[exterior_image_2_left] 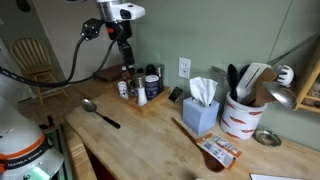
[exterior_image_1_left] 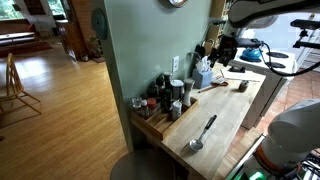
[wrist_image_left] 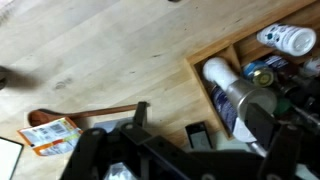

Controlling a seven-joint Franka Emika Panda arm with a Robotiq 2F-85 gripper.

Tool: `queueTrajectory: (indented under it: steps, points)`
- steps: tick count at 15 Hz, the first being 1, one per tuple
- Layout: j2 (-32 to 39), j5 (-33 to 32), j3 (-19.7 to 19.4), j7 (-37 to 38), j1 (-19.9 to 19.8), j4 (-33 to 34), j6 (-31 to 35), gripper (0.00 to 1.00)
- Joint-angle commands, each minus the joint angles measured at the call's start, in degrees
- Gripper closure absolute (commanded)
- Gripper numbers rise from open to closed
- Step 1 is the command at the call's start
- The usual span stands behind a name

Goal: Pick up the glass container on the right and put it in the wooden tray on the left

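Note:
The wooden tray [exterior_image_2_left: 150, 104] stands against the wall, filled with several bottles and shakers. It also shows in the other exterior view [exterior_image_1_left: 150, 124] and at the right of the wrist view [wrist_image_left: 195, 80]. A small squat object that looks like the glass container [exterior_image_1_left: 241, 86] sits on the far end of the counter, beside the utensil crock [exterior_image_2_left: 265, 138]. It is out of the wrist view. My gripper [exterior_image_2_left: 123, 55] hangs high above the counter, well apart from the container. Its fingers [wrist_image_left: 210, 118] are spread wide, open and empty. It also shows in an exterior view [exterior_image_1_left: 223, 52].
A metal spoon [exterior_image_2_left: 100, 112] lies on the butcher-block counter near the tray, also seen in an exterior view [exterior_image_1_left: 203, 133]. A tissue box [exterior_image_2_left: 200, 108], a utensil crock [exterior_image_2_left: 240, 118], a wooden spoon [wrist_image_left: 85, 112] and a printed card [wrist_image_left: 50, 135] stand between tray and container.

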Motion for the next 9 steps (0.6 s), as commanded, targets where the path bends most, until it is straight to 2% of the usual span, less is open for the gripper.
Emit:
queueTrajectory:
  steps: [1, 9]
  points:
    - [2.15, -2.43, -3.56, 0.50, -5.30, 1.80, 3.06, 0.00]
    - [8.64, -12.37, -5.02, 10.69, -16.47, 1.44, 11.53, 0.00]
